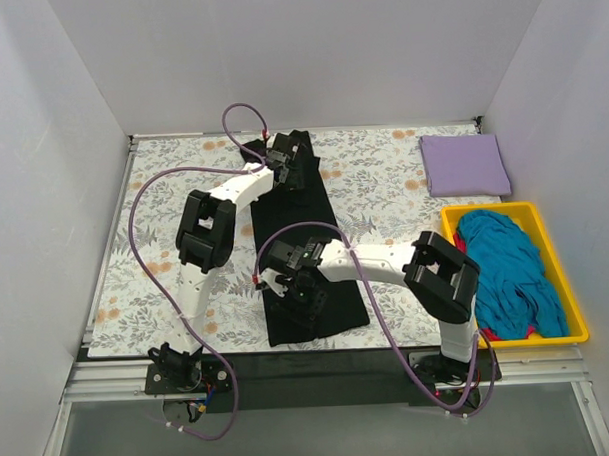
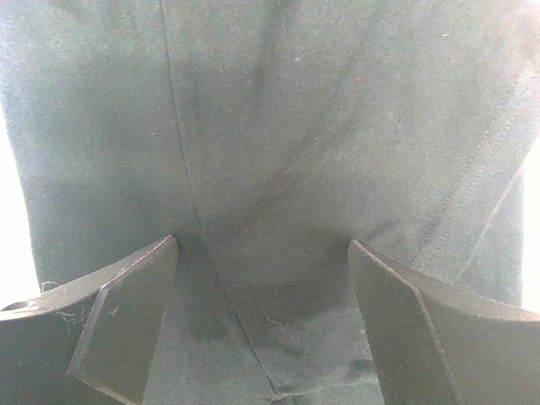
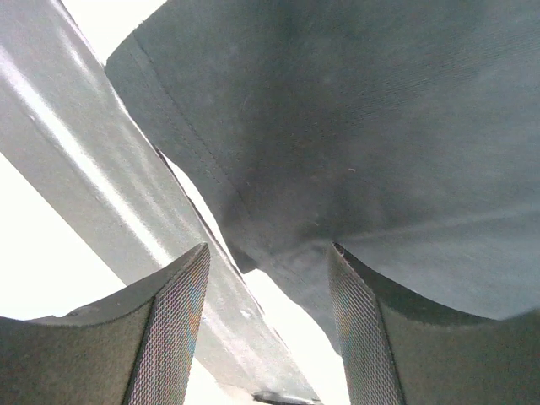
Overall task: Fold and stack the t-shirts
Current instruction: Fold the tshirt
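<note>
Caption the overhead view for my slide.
Left gripper and right gripper near opposite ends of a long black t-shirt.

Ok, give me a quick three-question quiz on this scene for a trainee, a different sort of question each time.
1. True or false: the lavender t-shirt lies in the yellow tray.
2. At which end of the black t-shirt are the left arm's fingers? A: the near end. B: the far end. C: off the shirt altogether.
3. Fill in: the t-shirt on top in the tray is ___.

Key
1. False: it lies folded on the floral cloth, at the far right corner.
2. B.
3. The teal t-shirt.
</note>
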